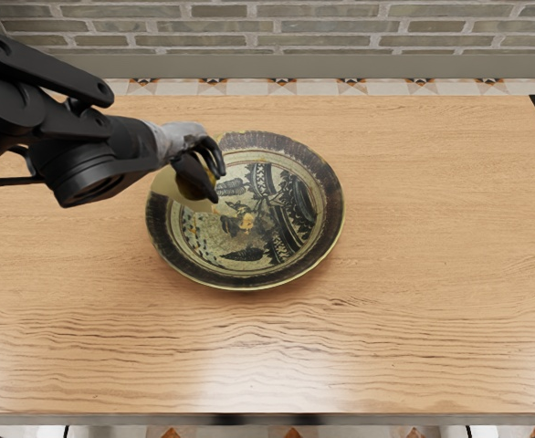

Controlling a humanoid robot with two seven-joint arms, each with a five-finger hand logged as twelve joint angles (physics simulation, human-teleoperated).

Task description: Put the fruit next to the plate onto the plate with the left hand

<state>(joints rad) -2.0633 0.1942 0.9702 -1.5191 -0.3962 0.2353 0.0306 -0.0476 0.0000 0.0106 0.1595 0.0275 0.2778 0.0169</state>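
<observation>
My left hand (194, 169) over plate (330, 205) left rim; fingers (215, 157) curled round yellow fruit (169, 187); plate's painted middle just beyond fingertips.

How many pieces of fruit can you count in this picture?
1: a yellowish fruit gripped by the left hand, at the left rim of the plate. None seems hidden.

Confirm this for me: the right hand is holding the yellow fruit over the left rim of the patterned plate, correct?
Not quite. It is the left hand, whose arm comes in from the picture's left edge, as the head view shows. The rest stands: it is holding the yellow fruit over the left rim of the patterned plate.
</observation>
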